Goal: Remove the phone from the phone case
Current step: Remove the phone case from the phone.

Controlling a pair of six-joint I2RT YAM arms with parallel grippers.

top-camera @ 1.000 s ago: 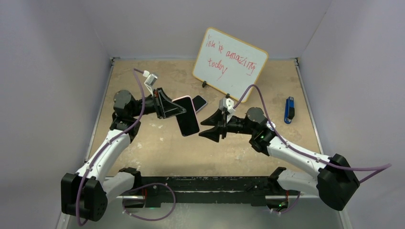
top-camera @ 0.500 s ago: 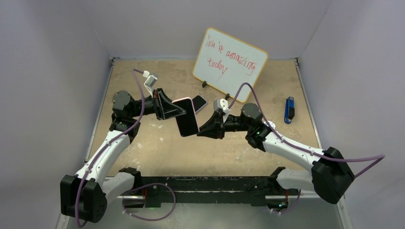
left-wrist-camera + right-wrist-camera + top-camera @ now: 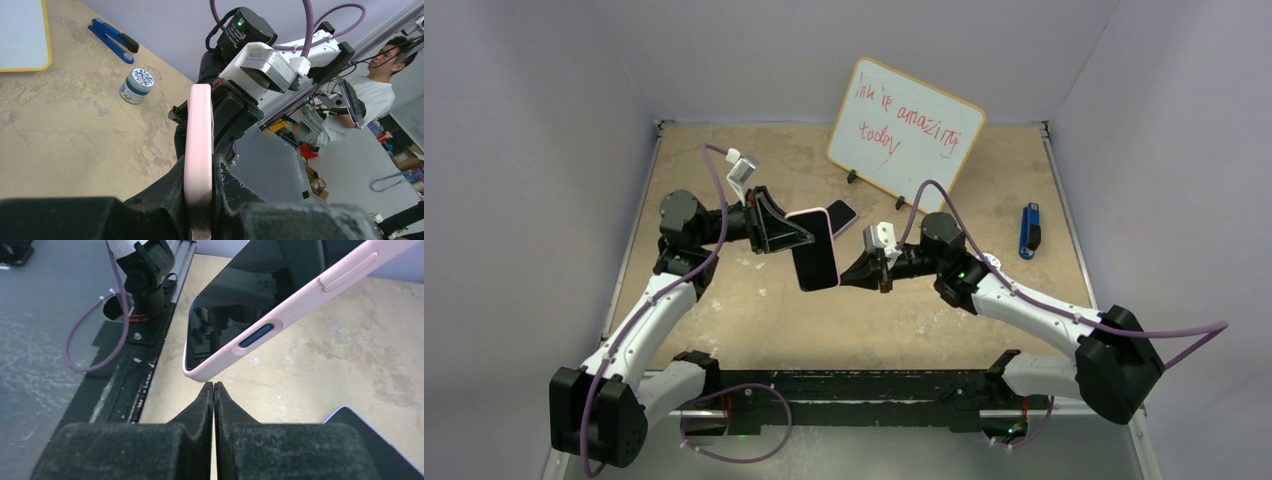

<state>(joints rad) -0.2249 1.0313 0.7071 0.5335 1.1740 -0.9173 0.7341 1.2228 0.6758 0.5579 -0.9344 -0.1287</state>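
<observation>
Above the tan table (image 3: 754,310), a pink case (image 3: 300,295) holds the phone (image 3: 250,290).

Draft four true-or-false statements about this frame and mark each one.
1. The left pincer holds the pink-cased phone clear of the table. True.
2. The right pincer is wide open. False: it is shut and empty, its tips by the phone's corner.
3. The whiteboard bears red handwriting. True.
4. The blue stapler lies near the table's left edge. False: it lies near the right edge.
</observation>
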